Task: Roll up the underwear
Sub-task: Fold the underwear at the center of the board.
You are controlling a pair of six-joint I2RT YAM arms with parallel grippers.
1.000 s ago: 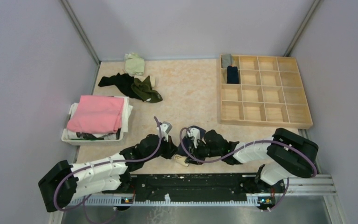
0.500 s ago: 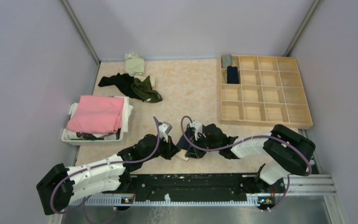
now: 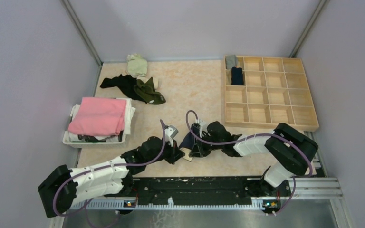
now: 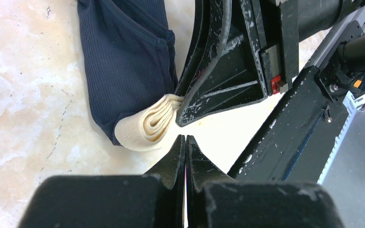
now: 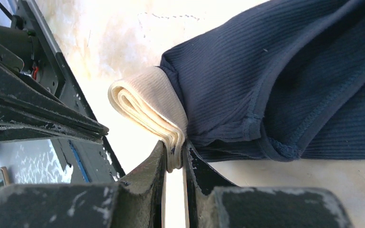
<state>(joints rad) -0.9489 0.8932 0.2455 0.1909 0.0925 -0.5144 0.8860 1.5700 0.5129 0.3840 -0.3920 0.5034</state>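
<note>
While the navy underwear (image 3: 188, 141) lay on the table (image 3: 195, 95) near its front edge, between the two arms, the right gripper (image 5: 173, 156) pinched the garment's beige waistband (image 5: 142, 107). The waistband was folded into several layers, and one finger stood on each side of that layered fold, with the ribbed navy fabric spreading away from the fingers across the table surface. The left gripper (image 4: 186, 141) had its jaws pressed together and held nothing. Its tips pointed at the waistband roll and stood just beside it, directly opposite the right gripper's fingers. In the overhead view, the two grippers met at the near end of the garment. More dark and olive underwear (image 3: 140, 89) lay in a heap at the far left of the table, well apart from both grippers.
</note>
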